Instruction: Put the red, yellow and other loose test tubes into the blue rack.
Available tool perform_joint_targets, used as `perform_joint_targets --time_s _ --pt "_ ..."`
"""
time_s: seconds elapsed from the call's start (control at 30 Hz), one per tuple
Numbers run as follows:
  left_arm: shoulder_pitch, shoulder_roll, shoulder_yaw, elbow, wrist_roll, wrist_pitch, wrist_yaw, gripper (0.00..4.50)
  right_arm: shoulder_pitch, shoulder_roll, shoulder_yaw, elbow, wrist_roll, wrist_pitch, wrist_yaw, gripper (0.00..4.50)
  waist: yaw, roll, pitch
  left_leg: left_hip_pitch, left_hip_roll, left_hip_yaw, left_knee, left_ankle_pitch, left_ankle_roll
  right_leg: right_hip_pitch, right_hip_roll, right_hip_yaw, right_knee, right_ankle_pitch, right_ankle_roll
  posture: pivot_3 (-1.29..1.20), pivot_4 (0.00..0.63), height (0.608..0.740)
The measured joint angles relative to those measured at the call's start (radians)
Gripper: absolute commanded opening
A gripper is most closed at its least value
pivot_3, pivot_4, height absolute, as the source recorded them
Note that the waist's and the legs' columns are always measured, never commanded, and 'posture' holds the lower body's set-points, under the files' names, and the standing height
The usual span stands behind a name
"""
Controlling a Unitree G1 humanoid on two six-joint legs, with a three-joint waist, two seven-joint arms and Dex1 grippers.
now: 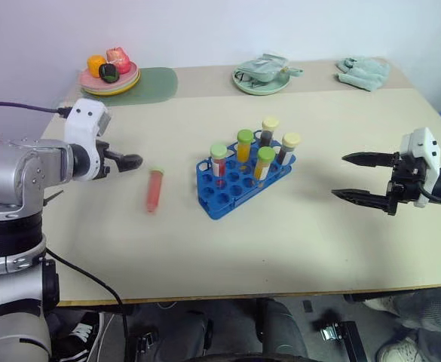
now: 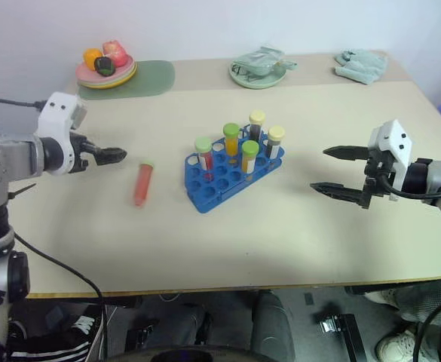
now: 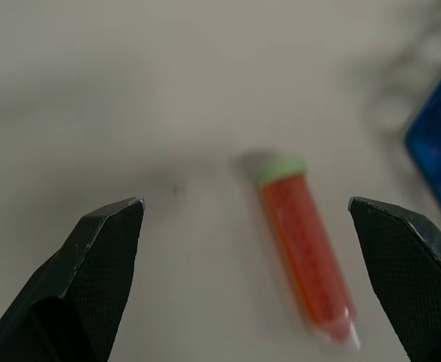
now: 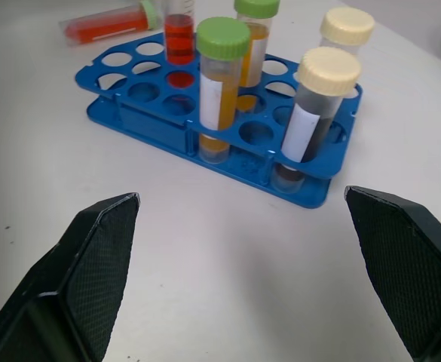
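We are seeing 5 tubes standing in the blue rack (image 1: 239,185), 1 red tube (image 1: 154,190) lying loose, and our left gripper (image 3: 246,283) and right gripper (image 1: 359,178) both hanging wide open, empty.

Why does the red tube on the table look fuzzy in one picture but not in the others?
In the left wrist view the red tube is smeared, its tip most, and the blue rack is a soft blur. In the right wrist view the rack and its standing tubes look crisp. In the left eye view the tube is small but clear.
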Motion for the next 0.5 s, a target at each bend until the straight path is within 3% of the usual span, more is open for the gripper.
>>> perform_joint_targets --time_s 0.17,0.33,0.5 --pt "-0.052 0.003 -0.023 0.251 -0.115 0.0 0.094 4.45 -0.009 0.001 0.008 0.001 0.0 0.0 0.001 4.5 -0.001 0.0 0.0 0.0 0.0 0.0 0.0 0.0 0.0 0.0 0.0 0.0 0.0 0.0 0.0 0.0 0.15 0.74" --pt "-0.184 0.055 -0.175 0.48 -0.295 0.0 0.132 4.45 -0.007 0.002 0.011 -0.002 0.0 0.002 -0.005 4.5 -0.001 0.0 0.0 -0.001 -0.001 -0.001 0.001 0.0 -0.001 -0.002 0.0 0.0 0.001 0.0 0.0 0.0 0.15 0.74" --pt "-0.271 0.054 -0.268 0.642 -0.382 0.0 0.195 4.45 0.005 0.004 0.01 -0.005 0.001 0.001 -0.011 4.5 -0.012 0.0 0.0 -0.001 -0.001 -0.001 0.0 0.0 -0.001 -0.002 0.0 0.0 0.001 0.0 0.0 0.0 0.15 0.74"
